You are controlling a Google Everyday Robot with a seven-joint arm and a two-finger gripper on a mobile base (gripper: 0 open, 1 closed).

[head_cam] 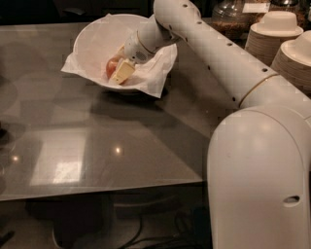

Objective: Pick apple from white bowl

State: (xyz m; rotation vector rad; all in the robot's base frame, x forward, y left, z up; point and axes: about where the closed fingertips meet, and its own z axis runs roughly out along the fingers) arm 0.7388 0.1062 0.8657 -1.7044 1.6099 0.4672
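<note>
The white bowl (92, 39) stands at the far side of the grey table, with its crumpled white paper liner (155, 73) hanging over the rim. The small red apple (111, 67) with yellowish patches lies inside the bowl, just left of its middle. My gripper (119, 69) reaches down into the bowl from the right, at the end of the long white arm (214, 48). It is right against the apple and covers the apple's right side.
The grey reflective table (97, 146) runs from the bowl to the front edge. Stacks of small beige paper bowls (274, 34) stand at the back right. My white base (262, 180) fills the lower right. Jars stand at the back (228, 12).
</note>
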